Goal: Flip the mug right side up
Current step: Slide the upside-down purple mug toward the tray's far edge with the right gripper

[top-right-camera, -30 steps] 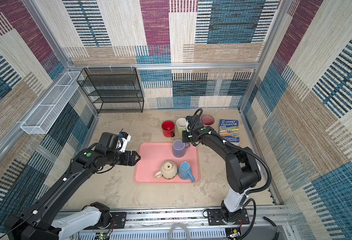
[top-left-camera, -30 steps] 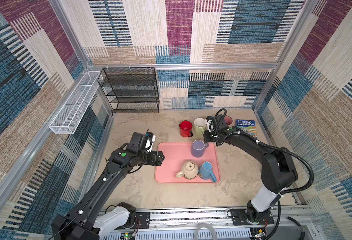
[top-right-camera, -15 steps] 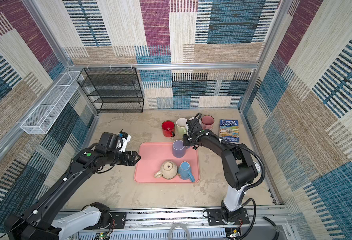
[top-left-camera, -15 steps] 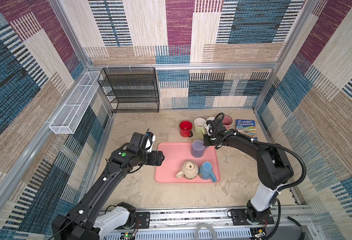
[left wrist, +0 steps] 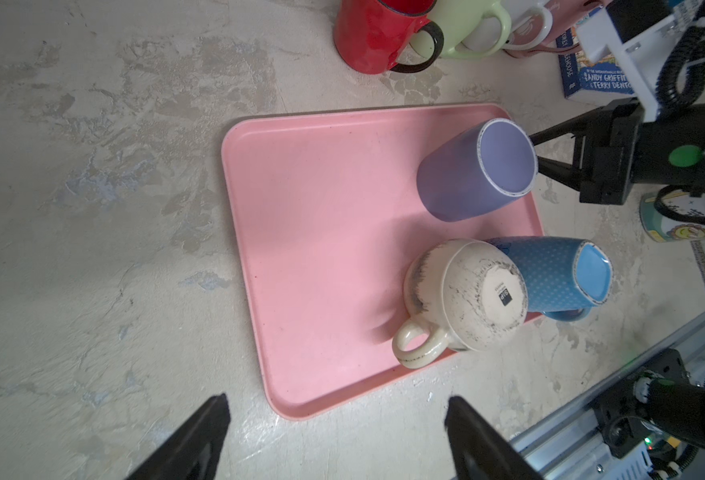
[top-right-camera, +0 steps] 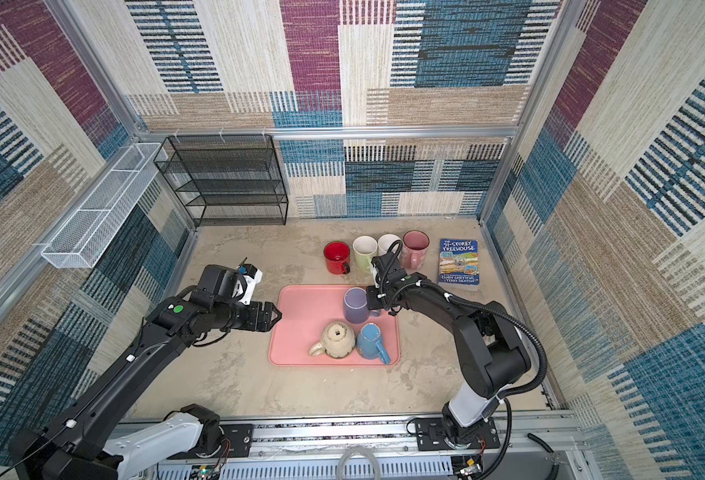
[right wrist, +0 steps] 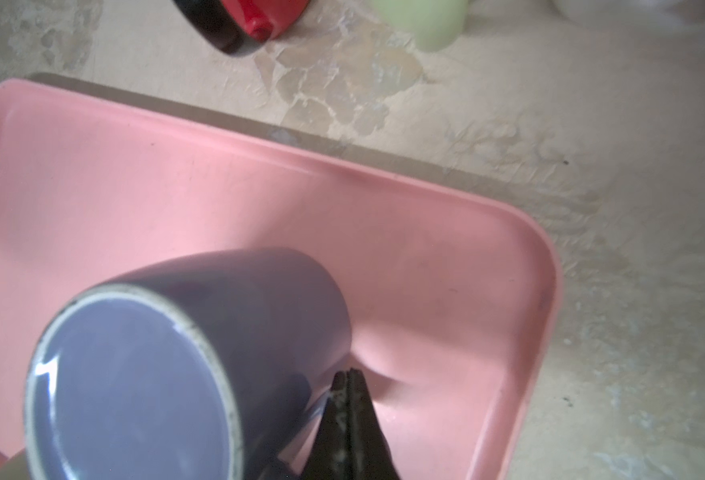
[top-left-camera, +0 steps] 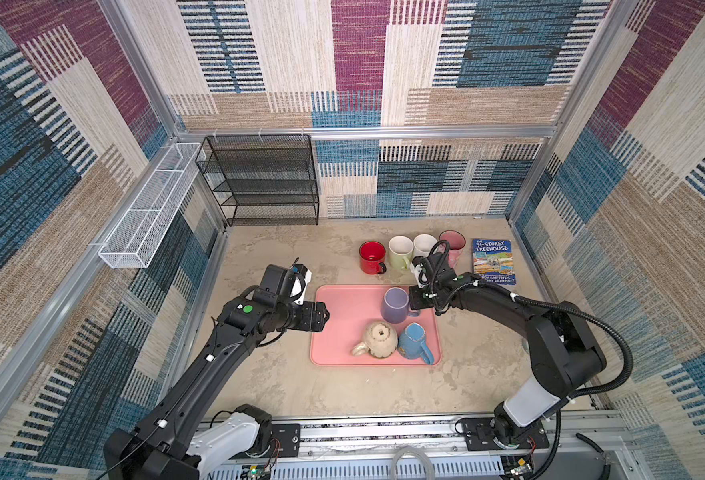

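The purple mug [top-left-camera: 394, 305] stands upside down at the upper right corner of the pink tray [top-left-camera: 342, 328], a little right of centre in both top views. Its flat base with a pale unglazed ring faces up, and its handle points to the lower right of the frame.

The right pincer [top-left-camera: 411, 302] reaches in from the right and sits just beside the mug at the handle. In the right wrist view the right pincer [right wrist: 347, 376] is clenched, its two dark tips pressed together against the handle. They pinch no part of the handle.

The left pincer [top-left-camera: 325, 316] hovers at the tray's left edge, well apart from the mug. It is released, and in the left wrist view its two fingers [left wrist: 201, 436] stand wide apart at the bottom of the frame with nothing between them.

In the tray's lower right, a cream mug [top-left-camera: 379, 340] and a blue mug [top-left-camera: 413, 343] also stand base up, touching each other. Above the tray in the frame, on the bare bench [top-left-camera: 284, 390], a red mug [top-left-camera: 370, 257], a green mug [top-left-camera: 400, 252], a white mug [top-left-camera: 423, 245] and a pink mug [top-left-camera: 452, 245] stand in a row with their openings up. A book [top-left-camera: 493, 261] lies flat to their right. A black wire shelf [top-left-camera: 265, 183] stands against the back wall at upper left of centre.
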`<state>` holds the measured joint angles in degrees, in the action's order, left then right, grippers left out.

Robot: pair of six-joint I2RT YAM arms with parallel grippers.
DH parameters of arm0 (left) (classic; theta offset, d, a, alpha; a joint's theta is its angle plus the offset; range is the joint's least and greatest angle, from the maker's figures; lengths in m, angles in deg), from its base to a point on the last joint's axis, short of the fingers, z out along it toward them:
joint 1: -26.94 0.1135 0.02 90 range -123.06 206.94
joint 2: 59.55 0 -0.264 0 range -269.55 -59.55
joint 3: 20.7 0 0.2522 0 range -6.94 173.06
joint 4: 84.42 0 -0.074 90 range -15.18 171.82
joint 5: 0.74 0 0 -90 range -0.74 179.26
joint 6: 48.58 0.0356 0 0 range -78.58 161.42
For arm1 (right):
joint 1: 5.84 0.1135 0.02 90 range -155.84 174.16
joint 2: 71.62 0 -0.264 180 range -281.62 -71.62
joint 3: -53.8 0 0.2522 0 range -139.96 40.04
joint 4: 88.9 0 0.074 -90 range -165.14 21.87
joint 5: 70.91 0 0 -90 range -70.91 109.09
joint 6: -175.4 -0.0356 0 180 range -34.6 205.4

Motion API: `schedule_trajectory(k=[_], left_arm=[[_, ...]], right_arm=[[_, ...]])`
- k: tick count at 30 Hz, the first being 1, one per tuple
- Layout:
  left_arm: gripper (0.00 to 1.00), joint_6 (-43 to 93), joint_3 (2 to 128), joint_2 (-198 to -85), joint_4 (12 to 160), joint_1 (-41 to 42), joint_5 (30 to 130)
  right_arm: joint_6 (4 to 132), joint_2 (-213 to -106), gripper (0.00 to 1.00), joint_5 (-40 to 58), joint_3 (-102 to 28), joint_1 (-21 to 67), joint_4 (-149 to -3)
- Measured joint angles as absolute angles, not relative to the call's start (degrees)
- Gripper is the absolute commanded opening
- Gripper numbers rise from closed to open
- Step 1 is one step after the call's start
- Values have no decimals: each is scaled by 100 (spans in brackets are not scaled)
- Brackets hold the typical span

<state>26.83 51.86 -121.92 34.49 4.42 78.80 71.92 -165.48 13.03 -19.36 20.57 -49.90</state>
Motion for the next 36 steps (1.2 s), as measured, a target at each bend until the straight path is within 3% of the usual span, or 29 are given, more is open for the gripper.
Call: schedule_trajectory(k=[8, 21, 28, 36], left_arm=[[87, 2683, 5186, -12213, 3449, 442, 7880], [87, 2683, 5186, -12233, 3449, 442, 7858], [87, 2683, 5186, -12246, 3449, 442, 7856], [87, 2683, 5186, -12242, 3449, 442, 7856]], right_arm=[[7175, -16467, 10, 1309, -2006, 2273, -4848], [7391, -15899, 40, 1746, -2152, 2505, -4070], [7439, -15831, 47, 1814, -1945, 2785, -3926], [7518, -16244, 48, 1816, -2115, 2960, -3978]])
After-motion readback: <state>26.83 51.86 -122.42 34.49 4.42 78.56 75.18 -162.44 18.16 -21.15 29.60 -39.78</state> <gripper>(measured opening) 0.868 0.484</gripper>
